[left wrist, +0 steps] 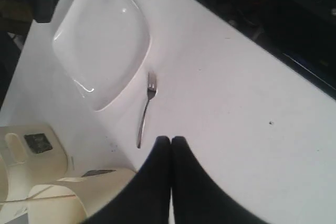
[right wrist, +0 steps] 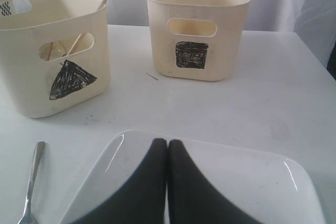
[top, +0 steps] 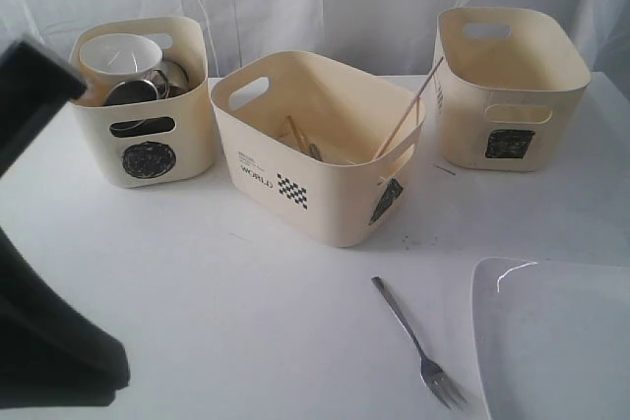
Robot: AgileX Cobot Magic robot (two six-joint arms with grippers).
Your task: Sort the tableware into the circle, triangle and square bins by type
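While its fingers are pressed together with nothing between them, the left gripper (left wrist: 170, 139) is held above bare tabletop (left wrist: 236, 129). Just beyond its tips the handle end of the fork (left wrist: 145, 109) is seen, apart from them. The fork is laid flat near the front edge, right of the middle, its tines turned toward that edge. Just beside the tines, the plate (left wrist: 100, 40) is set at the front right corner, and part of it is cut off in the exterior view.

Over that plate the right gripper (right wrist: 167, 141) is held, its fingers likewise closed on nothing; the plate is not touched.

Toward the back edge the three bins are lined up. At the middle the triangle bin (top: 325, 199) is placed, turned at an angle and nearest the fork. A chopstick (top: 406, 110) is leaned against its right rim, its tip raised above it, and more wood and steel pieces are seen on the floor of the bin. At the back right corner the square bin (top: 463, 115) is stood, near the triangle bin but apart from it. At the back left the circle bin (top: 98, 140) is stood, and it is filled with a white bowl (top: 118, 54) tilted on top of steel ware (top: 138, 90).
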